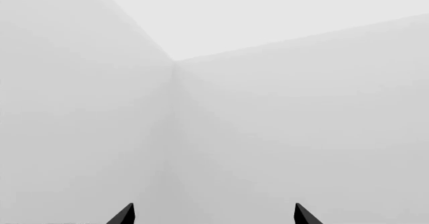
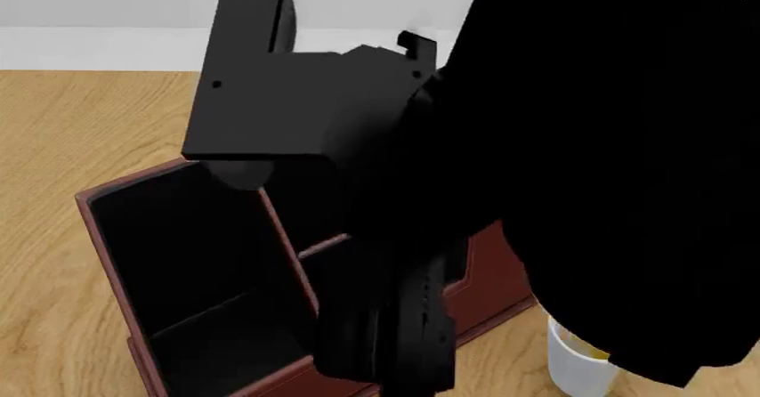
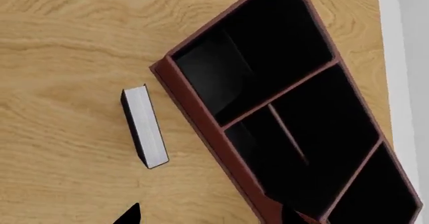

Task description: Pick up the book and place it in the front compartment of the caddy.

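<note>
The right gripper (image 3: 208, 216) hangs above the table (image 3: 60, 43) and holds nothing. Only two dark fingertips show at the edge of its wrist view, set well apart, so it looks open. The book (image 3: 143, 127) stands on its edge on the table, white page edge up, below the gripper and a little to one side, not between the fingers. The caddy (image 3: 201, 118) lies just beside the book, apart from it, and its near wall runs almost parallel to the book.

The left gripper (image 1: 213, 215) points at a bare white wall corner, its two tips wide apart and empty.

In the head view the right arm (image 2: 392, 326) covers most of the caddy, and the book is hidden there.

The risk I see: the book is thin and upright, so a finger that comes down on its top may tip it over. The gap to the caddy wall is narrow; a finger on that side may strike the wall and push the caddy. A mug (image 2: 578, 361) stands close to the arm and could be hit.
</note>
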